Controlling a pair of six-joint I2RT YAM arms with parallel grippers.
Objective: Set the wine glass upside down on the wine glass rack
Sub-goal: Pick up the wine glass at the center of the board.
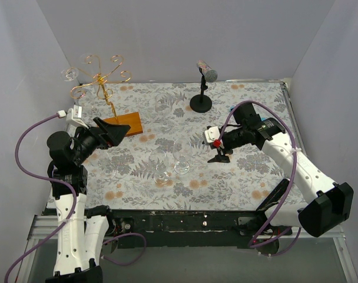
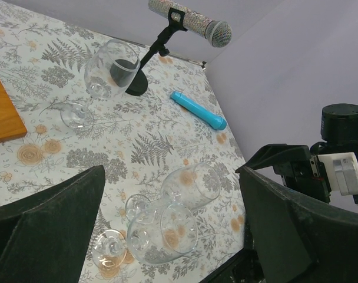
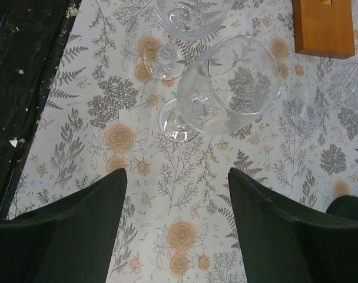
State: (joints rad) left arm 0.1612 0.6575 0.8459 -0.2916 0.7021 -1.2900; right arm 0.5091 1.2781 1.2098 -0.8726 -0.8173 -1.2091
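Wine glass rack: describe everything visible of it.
The wine glass rack is thin gold wire: a slim central stem rising to several curled spiral arms, upright on a flat rectangular orange-brown wooden base. It stands at the far left of the table. A clear glass seems to hang from its leftmost arm. The open left gripper overlaps the base's near corner in the top view; they do not touch.
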